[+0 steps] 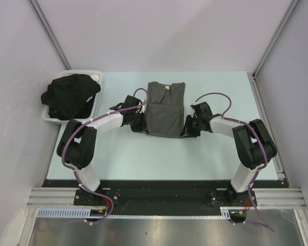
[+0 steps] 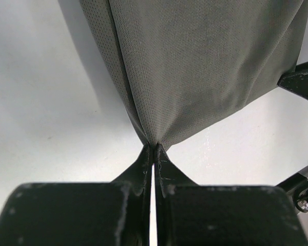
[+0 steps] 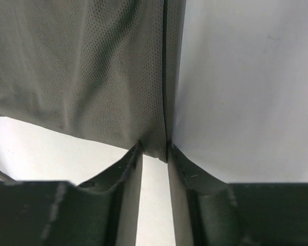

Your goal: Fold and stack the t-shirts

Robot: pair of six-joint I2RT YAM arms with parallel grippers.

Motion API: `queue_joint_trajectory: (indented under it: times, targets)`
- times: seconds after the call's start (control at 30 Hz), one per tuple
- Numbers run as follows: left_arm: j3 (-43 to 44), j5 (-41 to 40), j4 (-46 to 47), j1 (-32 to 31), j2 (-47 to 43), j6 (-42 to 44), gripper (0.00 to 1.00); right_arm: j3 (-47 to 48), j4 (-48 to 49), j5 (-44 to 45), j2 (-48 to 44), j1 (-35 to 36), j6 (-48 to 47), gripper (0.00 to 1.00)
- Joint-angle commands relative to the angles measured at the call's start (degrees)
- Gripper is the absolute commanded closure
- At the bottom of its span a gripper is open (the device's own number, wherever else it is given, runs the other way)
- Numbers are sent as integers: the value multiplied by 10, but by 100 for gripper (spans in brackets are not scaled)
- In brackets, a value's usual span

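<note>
A charcoal grey t-shirt (image 1: pixel 164 110) lies partly folded in the middle of the table, collar at the far end. My left gripper (image 1: pixel 141 126) is at its near left corner, shut on a pinch of the grey cloth (image 2: pixel 195 66), with the jaws (image 2: pixel 154 147) pressed together. My right gripper (image 1: pixel 191 127) is at the near right corner. Its jaws (image 3: pixel 155 148) stand apart, with the corner of the shirt (image 3: pixel 92 66) between the tips and not pinched flat. A heap of black t-shirts (image 1: pixel 72 95) fills the tray at the far left.
The white plastic tray (image 1: pixel 47 117) sits at the table's far left corner against the wall. Pale table top (image 1: pixel 143 159) runs between the shirt and the arm bases. Walls close in at the left, back and right.
</note>
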Motion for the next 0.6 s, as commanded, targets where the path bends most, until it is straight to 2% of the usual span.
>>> queue_joint_trajectory:
  times: [0.0,0.17,0.3,0.57]
  targets:
    - [2,-2,-6,-4,-30,12,100,-2,7,10,22,4,-1,76]
    - [2,-2,-5,-3,-31,11,100,-2,5,3,23,4,-5,86]
    - [0,-3,-4,-5,-32,8,100,-2,4,1,23,2,-7,100]
    - [-22,-9,-7,-10,-62,4,100,-2,-18,-8,4,2,-13,100]
